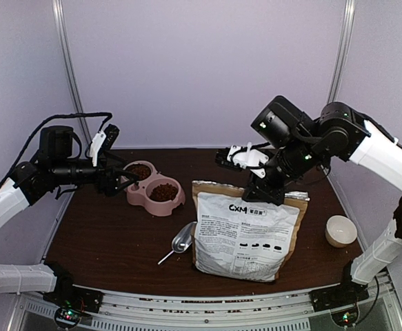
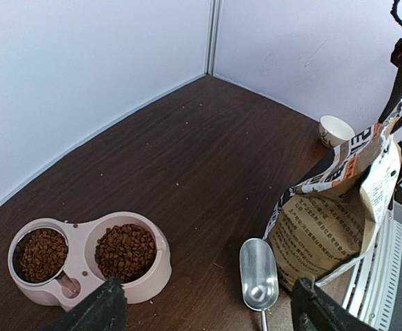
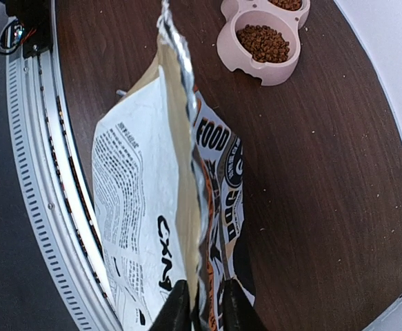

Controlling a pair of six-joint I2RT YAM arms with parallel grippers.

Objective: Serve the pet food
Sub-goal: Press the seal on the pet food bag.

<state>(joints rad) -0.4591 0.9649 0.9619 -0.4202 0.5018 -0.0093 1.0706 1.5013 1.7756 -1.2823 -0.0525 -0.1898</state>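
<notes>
Toward the near edge, the large white-grey-orange foil-lined bag [image 1: 245,231] is stood upright, its top edge clamped between the fingers of the right gripper [image 3: 202,307]. Beside it the shiny metal scoop [image 1: 182,239] is laid empty. Farther back, reddish-brown kibble pellets [image 2: 125,249] are seen filling both basins of the pink double feeder [image 2: 83,227], with the left gripper [image 2: 207,286] held nearby, fingers spread wide. Serving is judged done; only releasing the bag seems left.

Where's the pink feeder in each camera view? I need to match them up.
Top external: pink feeder left of centre, behind the scoop.
Left wrist: feeder at bottom left.
Right wrist: feeder at top, right of centre.
Shared landmark: the food bag, in all three.
</notes>
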